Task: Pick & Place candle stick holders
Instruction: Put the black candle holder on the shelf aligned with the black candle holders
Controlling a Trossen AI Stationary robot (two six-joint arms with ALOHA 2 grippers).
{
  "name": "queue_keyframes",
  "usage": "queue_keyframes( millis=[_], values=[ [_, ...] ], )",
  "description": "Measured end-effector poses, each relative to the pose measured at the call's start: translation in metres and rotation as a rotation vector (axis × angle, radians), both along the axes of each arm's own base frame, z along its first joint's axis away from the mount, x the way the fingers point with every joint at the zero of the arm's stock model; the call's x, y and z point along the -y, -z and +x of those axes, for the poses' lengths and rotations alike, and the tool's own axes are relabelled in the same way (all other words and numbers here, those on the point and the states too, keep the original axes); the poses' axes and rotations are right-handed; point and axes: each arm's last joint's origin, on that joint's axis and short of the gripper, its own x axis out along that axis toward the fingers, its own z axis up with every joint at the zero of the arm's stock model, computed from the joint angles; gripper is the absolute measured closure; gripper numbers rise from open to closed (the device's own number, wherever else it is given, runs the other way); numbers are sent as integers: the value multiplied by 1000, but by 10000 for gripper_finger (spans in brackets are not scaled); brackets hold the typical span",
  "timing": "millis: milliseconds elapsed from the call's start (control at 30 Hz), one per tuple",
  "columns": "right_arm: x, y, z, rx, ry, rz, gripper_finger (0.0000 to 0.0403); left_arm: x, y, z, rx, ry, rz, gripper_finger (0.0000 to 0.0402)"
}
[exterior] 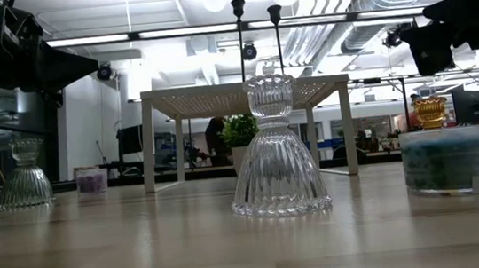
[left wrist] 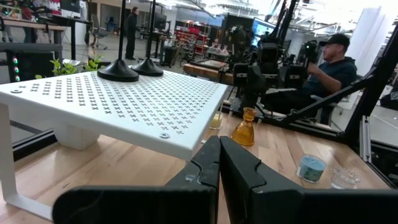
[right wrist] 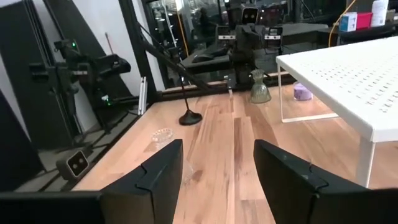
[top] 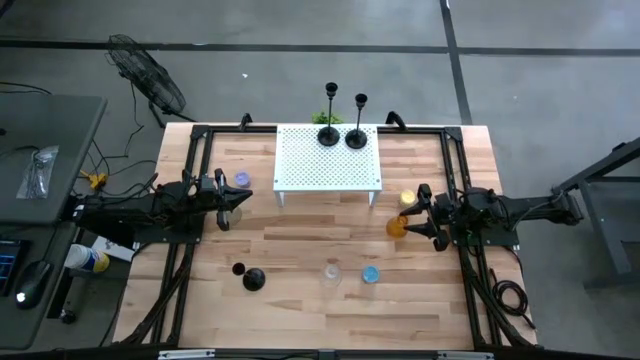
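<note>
Standing on the holey white rack (top: 328, 160) are two thin black candlesticks (top: 329, 137), a third (top: 253, 279) stands on the wooden tabletop (top: 300, 240) near ribbed glass cups (exterior: 275, 152), the left gripper (left wrist: 219, 163) pinched closed, the right gripper (right wrist: 217, 171) wide.

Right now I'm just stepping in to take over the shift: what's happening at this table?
Nothing is held. Two black candlesticks stand on the white rack; a third waits on the table with the glass cups. The left pincer hangs shut by the rack's left side, the right pincer open near the orange holder.
</note>
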Motion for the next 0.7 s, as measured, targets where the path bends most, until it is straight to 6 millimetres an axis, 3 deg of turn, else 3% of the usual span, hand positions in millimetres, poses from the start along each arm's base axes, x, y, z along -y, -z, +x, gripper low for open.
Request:
queue_keyframes(
  millis=[700],
  values=[
    [0,1,1,-8,0,-2,212,0,0,0,0,0,0,398]
  ],
)
